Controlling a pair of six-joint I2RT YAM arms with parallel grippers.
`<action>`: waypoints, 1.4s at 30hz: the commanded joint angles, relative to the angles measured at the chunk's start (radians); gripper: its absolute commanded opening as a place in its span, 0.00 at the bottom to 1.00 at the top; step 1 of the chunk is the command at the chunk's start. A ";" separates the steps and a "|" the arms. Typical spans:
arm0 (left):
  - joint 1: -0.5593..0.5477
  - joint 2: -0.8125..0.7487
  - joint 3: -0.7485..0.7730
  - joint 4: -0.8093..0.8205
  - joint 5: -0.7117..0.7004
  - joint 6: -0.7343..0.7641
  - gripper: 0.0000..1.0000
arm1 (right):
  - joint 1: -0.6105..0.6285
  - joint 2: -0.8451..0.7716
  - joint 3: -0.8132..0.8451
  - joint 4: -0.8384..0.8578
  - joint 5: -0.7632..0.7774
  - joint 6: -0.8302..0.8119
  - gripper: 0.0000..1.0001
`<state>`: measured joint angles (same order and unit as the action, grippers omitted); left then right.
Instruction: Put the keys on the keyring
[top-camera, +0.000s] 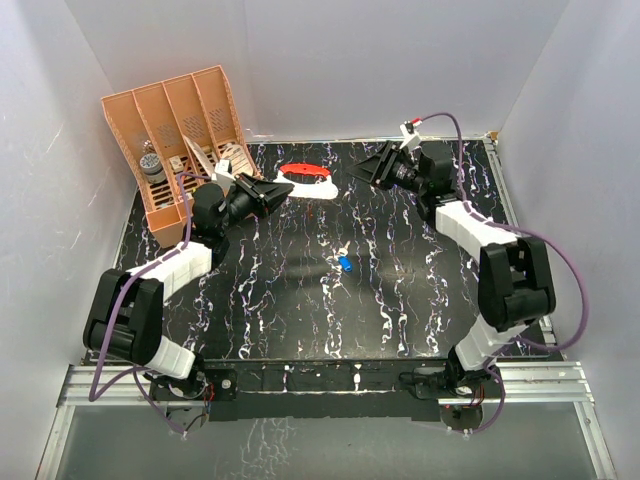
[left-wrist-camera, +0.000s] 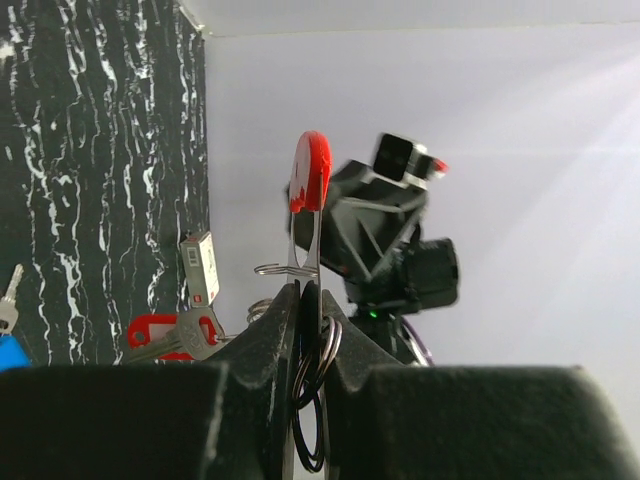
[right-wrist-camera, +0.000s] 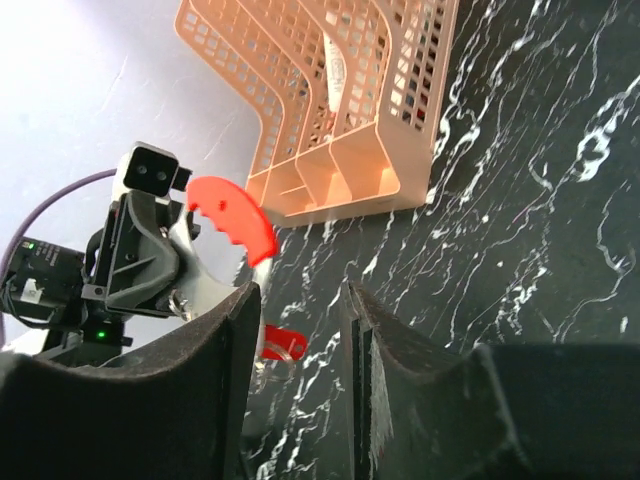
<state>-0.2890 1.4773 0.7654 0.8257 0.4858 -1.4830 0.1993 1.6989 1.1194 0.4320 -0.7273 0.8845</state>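
Note:
My left gripper (top-camera: 281, 191) (left-wrist-camera: 302, 292) is shut on the flat whitish-grey tag of the keyring and holds it up at the back middle of the table. The keyring's red loop (top-camera: 305, 171) (left-wrist-camera: 310, 172) (right-wrist-camera: 232, 215) sticks out past the fingertips. Thin dark wire rings (left-wrist-camera: 316, 385) hang between the left fingers. The red-headed key (left-wrist-camera: 168, 335) (right-wrist-camera: 283, 341) hangs from the keyring. The blue-headed key (top-camera: 345, 264) (left-wrist-camera: 8, 352) lies alone mid-table. My right gripper (top-camera: 363, 168) (right-wrist-camera: 299, 292) is open and empty, facing the keyring a short way to its right.
An orange slotted rack (top-camera: 185, 125) (right-wrist-camera: 340, 100) with small items stands at the back left, close behind the left gripper. A small white label with red marks (left-wrist-camera: 200, 267) lies at the table's back edge. White walls enclose the black marbled table (top-camera: 400, 290).

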 joint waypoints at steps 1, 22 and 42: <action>0.007 -0.038 0.002 -0.025 -0.018 0.004 0.00 | 0.049 -0.141 0.053 -0.134 0.127 -0.256 0.36; 0.008 -0.038 0.015 -0.022 -0.065 -0.068 0.00 | 0.413 -0.205 0.179 -0.457 0.531 -0.617 0.27; 0.008 -0.043 -0.003 0.013 -0.050 -0.086 0.00 | 0.435 -0.179 0.141 -0.468 0.566 -0.615 0.25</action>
<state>-0.2890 1.4776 0.7654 0.7895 0.4191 -1.5497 0.6304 1.5143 1.2526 -0.0570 -0.1776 0.2779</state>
